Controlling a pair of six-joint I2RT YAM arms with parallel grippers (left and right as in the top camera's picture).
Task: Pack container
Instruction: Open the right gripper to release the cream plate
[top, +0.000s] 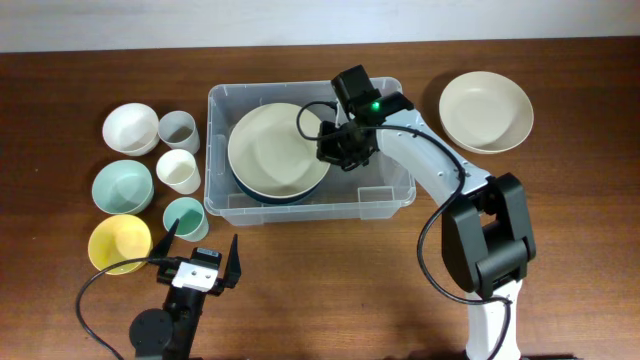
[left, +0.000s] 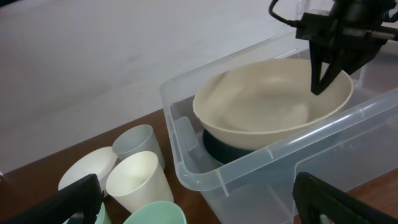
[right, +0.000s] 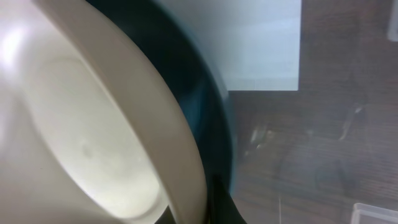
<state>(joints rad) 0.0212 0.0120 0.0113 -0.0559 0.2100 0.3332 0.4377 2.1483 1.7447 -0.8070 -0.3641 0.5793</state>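
Overhead view, left to right. Six vessels are grouped near the left edge of the surface (top: 60, 70). At the far side stand a white bowl (top: 130, 128) and a grey cup (top: 178, 130). Nearer are a pale green bowl (top: 123, 187) and a white cup (top: 178, 170). Nearest the front edge are a yellow bowl (top: 118, 243) and a green cup (top: 184, 217).

The left hand (top: 200, 250) is at the front edge, just right of the yellow bowl. Its fingers (left: 62, 202) are spread wide apart and hold nothing.

The container (top: 385, 195) sits at the middle of the surface, toward the far edge, upright and uncovered. Its left half holds a dark blue bowl (top: 270, 198) with a cream bowl (top: 275, 150) nested on top. Its right half is bare plastic. The right wrist view shows a white label (right: 261, 43) through the container's bottom.

The right hand (top: 340, 142) reaches down into the container at the cream bowl's right rim. In the left wrist view its fingers (left: 316, 68) narrow to a point at that rim. In the right wrist view the rim runs directly into the grip, so the hand is clamped on the cream bowl.

A second cream bowl (top: 486, 110) rests on the surface toward the far right corner, apart from the container.
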